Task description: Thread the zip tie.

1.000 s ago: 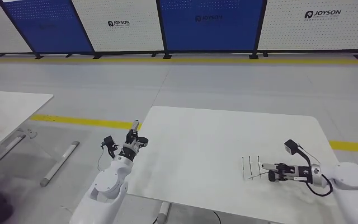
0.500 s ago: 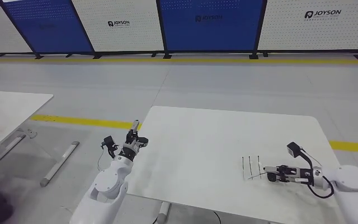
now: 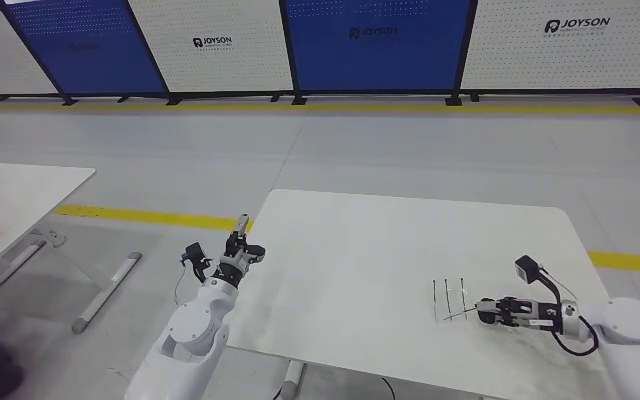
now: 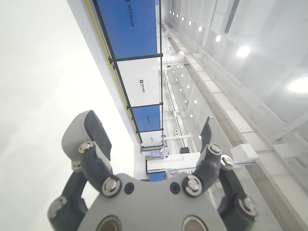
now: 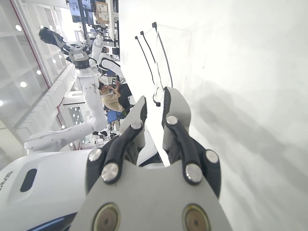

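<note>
Three black zip ties (image 3: 449, 291) lie side by side on the white counter (image 3: 370, 250), near its right front. A fourth zip tie (image 5: 157, 104) slants beside them, its head between the fingertips of the right tool (image 3: 481, 309), which is narrowly parted. The left tool (image 4: 149, 126) is spread wide and empty at the counter's left edge.
</note>
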`<action>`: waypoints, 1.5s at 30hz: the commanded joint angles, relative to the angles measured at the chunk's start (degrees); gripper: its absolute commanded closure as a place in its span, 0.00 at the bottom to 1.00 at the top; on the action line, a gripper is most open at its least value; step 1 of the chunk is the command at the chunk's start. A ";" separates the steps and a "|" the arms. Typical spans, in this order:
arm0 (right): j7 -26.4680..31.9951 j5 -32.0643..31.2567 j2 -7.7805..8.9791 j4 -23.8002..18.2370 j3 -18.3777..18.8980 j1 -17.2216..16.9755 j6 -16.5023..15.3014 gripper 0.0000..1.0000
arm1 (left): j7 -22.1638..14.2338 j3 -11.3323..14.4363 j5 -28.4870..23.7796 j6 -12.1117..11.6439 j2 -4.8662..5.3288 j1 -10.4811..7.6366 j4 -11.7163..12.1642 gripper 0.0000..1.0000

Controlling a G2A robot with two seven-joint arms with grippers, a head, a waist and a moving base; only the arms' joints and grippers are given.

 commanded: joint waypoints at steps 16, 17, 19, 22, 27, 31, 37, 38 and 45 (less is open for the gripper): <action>1.44 7.83 0.50 -0.87 1.97 -0.77 -2.64 1.00 | 0.00 0.00 0.00 0.00 0.00 0.00 0.00 0.00; 1.44 9.79 0.64 -2.03 2.68 -1.37 -2.64 1.00 | 0.00 0.00 0.00 0.00 0.00 0.00 0.00 0.00; 1.44 13.69 1.19 -5.58 4.78 -3.35 -2.64 1.00 | 0.00 0.00 0.00 0.00 0.00 0.00 0.00 0.00; 1.44 22.06 1.99 -13.07 8.23 -7.67 -2.64 1.00 | 0.00 0.00 0.00 0.00 0.00 0.00 0.00 0.00; 1.44 26.36 2.51 -19.95 9.86 -10.92 -2.64 1.00 | 0.00 0.00 0.00 0.00 0.00 0.00 0.00 0.00; 1.44 26.36 2.51 -19.95 9.86 -10.92 -2.64 1.00 | 0.00 0.00 0.00 0.00 0.00 0.00 0.00 0.00; -2.36 26.14 2.28 -20.42 9.36 -12.10 -1.70 1.00 | 0.00 0.00 0.00 0.00 0.00 0.00 0.00 0.00; -4.05 26.19 2.01 -21.26 8.57 -12.68 -1.86 1.00 | 0.00 0.00 0.00 0.00 0.00 0.00 0.00 0.00; -17.55 25.83 -2.14 -26.19 1.12 -11.66 -2.64 1.00 | 0.00 0.00 0.00 0.00 0.00 0.00 0.00 0.00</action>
